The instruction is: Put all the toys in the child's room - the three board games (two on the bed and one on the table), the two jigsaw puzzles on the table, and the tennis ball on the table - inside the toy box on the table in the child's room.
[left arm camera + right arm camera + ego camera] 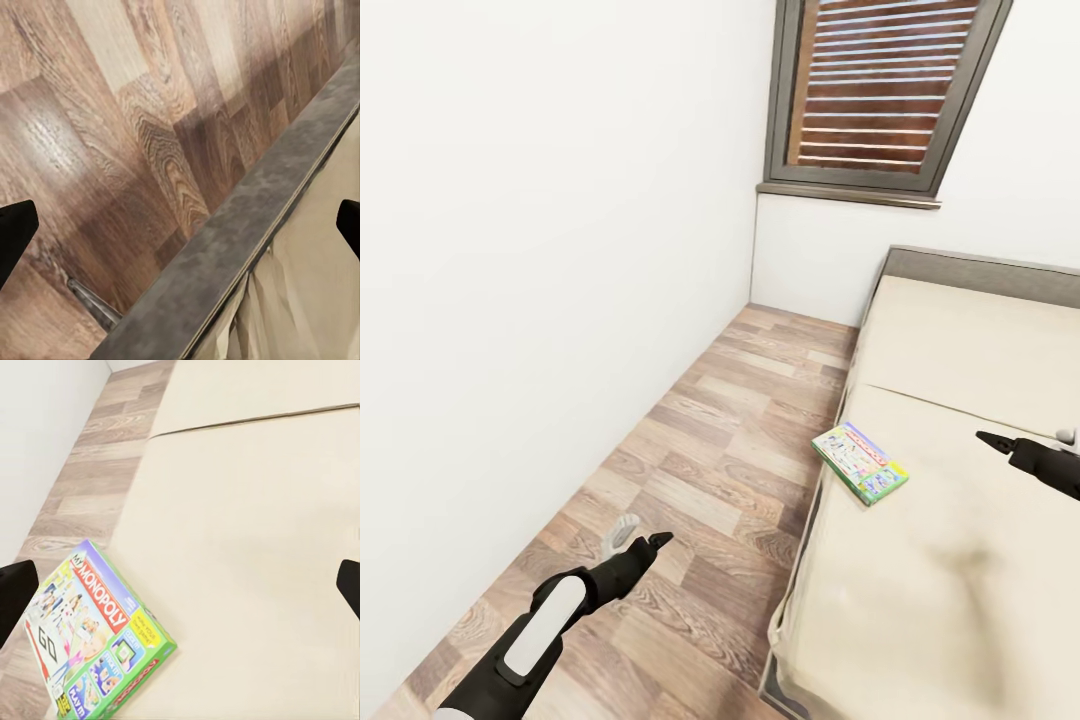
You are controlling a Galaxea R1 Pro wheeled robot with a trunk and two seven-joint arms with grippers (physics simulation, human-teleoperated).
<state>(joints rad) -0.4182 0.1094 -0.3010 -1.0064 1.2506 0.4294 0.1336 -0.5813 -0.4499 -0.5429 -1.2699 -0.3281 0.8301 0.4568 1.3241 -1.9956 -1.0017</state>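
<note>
- Left arm (pixel 545 620), nearest the head camera, reaches low over the wood-plank floor (pixel 700 470). Left gripper (pixel 650 545) hangs above the floor strip between the white wall (pixel 540 250) and the bed (pixel 960 560); nothing held. In the left wrist view the fingertips (pixel 15 229) sit at opposite frame edges: jaws wide.
- Left wrist view adds the bed's grey frame edge (pixel 247 240) running diagonally, with beige cover beside it and floor planks on the other side.
- Right gripper (pixel 1000 445) is over the mattress, apart from the board game; jaws wide, empty.
- Board game (pixel 859 463), green-edged, lies flat at the bed's floor-side edge. The right wrist view reads "MONOPOLY" on its cover (pixel 90 641); the head view is too small for that.
- Shuttered window (pixel 880 90) above the grey headboard (pixel 980 272).
</note>
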